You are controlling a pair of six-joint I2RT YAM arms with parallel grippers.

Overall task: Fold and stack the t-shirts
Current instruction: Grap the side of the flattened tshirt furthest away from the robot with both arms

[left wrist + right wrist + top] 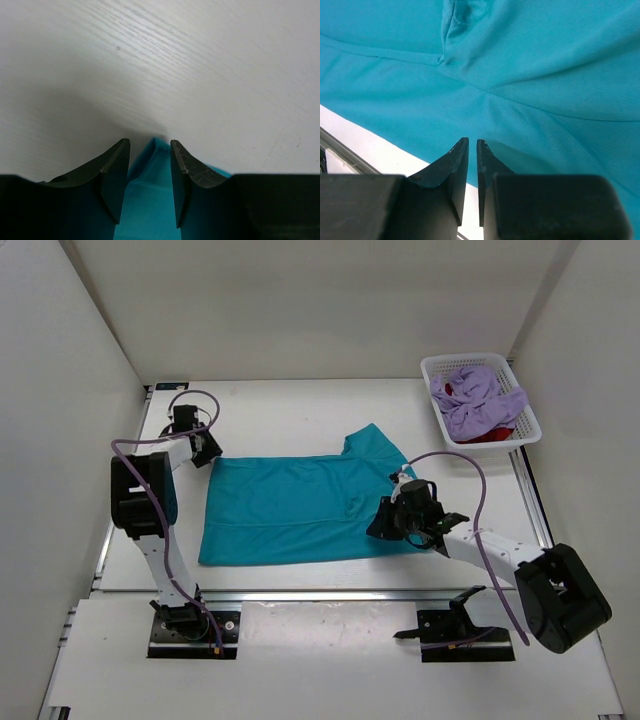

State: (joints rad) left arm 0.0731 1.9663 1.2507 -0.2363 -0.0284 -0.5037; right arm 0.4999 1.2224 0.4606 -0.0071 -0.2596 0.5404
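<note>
Three t-shirts are entered here, with one white mesh basket [432, 368] and two tools.

Item one, teal t-shirt [290, 510]: laid flat at the middle of the worktop [300, 410], with the hem toward the left arm and a sleeve toward the right. It is judged to be spread out this way so that it can be folded first.

Items two and three, lavender t-shirt [475, 400] and deep red t-shirt [497, 433]: bunched together in the basket at the far right corner. The lavender lies on top and the red is largely hidden beneath. They are well apart from the teal one, presumably kept aside until their turn comes.

Left tool [149, 150]: placed at the far left corner of the teal shirt. Its jaws are set apart, and the corner of the cloth is seen lying between them on the worktop. A pinch is judged to be in preparation — a corner is the natural handle for carrying an edge over.

Right tool [472, 142]: lowered over the near right part of the same shirt, close to a seam. Its jaws are drawn almost together, with only a thin slit left. No fold of cloth is caught there.

Status — no stack is begun.
</note>
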